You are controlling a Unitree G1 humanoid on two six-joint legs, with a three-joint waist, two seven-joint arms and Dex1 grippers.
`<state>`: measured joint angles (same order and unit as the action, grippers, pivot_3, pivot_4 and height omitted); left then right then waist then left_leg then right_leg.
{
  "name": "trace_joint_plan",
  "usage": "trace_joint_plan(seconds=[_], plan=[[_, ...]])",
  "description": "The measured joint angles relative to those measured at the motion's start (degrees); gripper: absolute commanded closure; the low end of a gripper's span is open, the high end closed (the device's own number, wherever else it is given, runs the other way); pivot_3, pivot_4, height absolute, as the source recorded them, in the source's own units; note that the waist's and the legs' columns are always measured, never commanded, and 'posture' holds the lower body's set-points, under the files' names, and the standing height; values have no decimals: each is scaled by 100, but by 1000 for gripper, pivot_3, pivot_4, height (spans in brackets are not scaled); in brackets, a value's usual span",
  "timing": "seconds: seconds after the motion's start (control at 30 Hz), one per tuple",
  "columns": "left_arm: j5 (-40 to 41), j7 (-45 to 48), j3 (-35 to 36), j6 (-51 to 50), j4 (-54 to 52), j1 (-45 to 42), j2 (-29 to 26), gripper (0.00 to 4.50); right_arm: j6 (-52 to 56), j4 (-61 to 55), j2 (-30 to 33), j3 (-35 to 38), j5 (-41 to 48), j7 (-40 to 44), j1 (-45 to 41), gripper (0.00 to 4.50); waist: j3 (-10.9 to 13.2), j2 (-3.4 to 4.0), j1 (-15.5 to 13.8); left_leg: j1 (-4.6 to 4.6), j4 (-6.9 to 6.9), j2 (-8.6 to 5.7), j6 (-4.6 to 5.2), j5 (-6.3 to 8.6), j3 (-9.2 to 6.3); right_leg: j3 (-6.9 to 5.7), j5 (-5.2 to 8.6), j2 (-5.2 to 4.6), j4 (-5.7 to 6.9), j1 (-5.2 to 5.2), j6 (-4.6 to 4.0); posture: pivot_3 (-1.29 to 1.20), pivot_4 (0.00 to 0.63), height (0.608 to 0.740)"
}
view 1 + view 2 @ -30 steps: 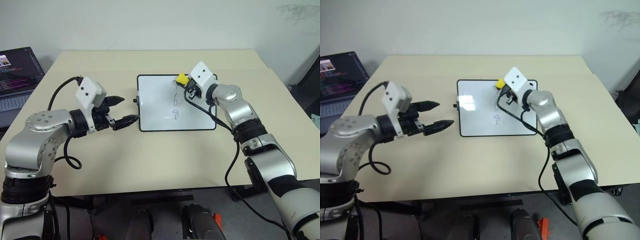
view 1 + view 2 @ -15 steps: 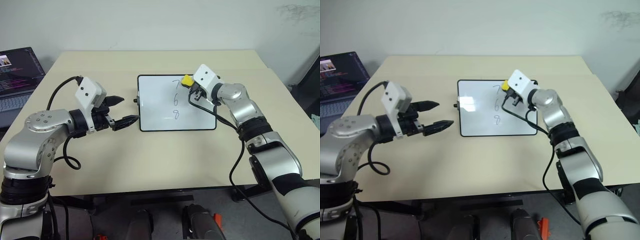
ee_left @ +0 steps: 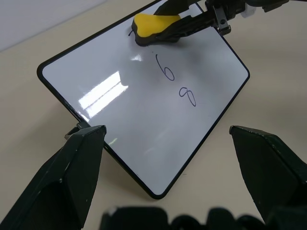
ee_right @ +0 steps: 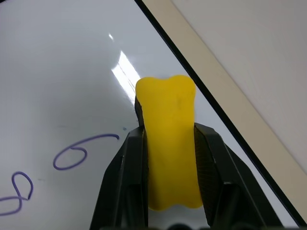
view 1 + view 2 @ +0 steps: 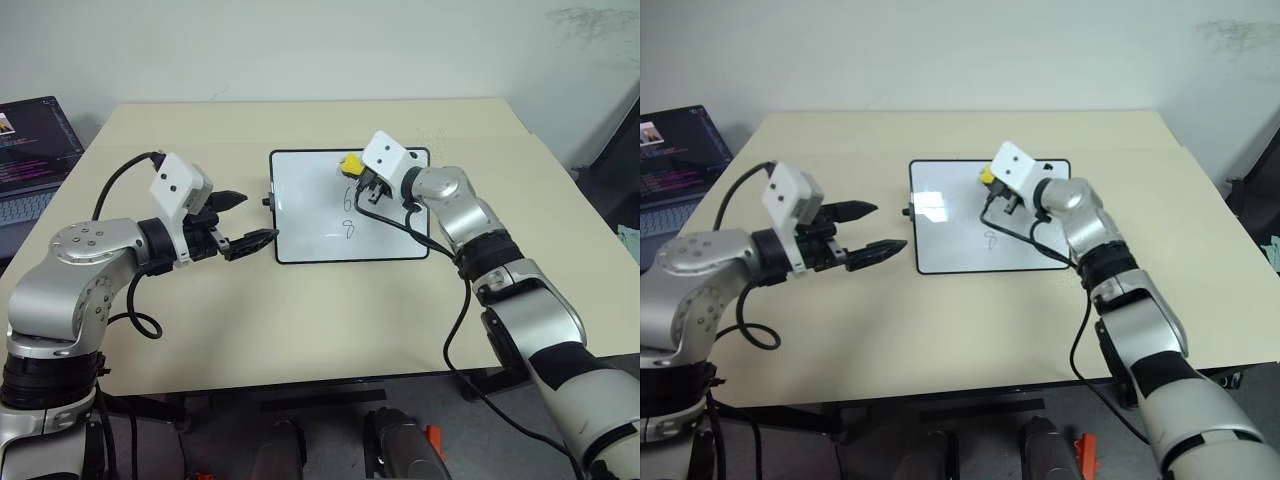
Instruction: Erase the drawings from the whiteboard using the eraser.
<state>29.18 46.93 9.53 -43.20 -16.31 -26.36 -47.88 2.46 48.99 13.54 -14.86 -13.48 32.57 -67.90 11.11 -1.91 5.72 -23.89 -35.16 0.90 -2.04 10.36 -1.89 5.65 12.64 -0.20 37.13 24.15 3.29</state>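
Right wrist view, right end effector [image 4: 169, 158] pinching eraser [image 4: 169, 148], whiteboard [image 4: 57, 86]

It looks like an office or lab room: a plain beige table [image 5: 300, 310] stands against a bare white wall [image 5: 300, 45], and an open laptop [image 5: 30, 150] showing lines of code sits well off to the left gripper's [image 5: 240, 222] outer side.

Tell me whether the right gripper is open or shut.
Shut on the eraser. The right gripper's two black fingers press against both sides of the yellow block, holding it at the whiteboard near the written 6.
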Motion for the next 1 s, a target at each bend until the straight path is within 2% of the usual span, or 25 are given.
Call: trace_joint_plan(seconds=[0.43,1.0], plan=[[3,-6,0,41,-38,24,19,0,-85,208,-122,0,-116,-39,-160,3514,0,0,0,-1,2,0,0,0,-4,-4,0,0,-2,0,-1,0,150,740],[-14,15,-75,197,65,-47,43,0,-411,336,716,4,-205,98,-69,3515,0,0,-14,2,0,-2,0,0,-4,-2,0,-1,0,-4,-1,0,150,740]])
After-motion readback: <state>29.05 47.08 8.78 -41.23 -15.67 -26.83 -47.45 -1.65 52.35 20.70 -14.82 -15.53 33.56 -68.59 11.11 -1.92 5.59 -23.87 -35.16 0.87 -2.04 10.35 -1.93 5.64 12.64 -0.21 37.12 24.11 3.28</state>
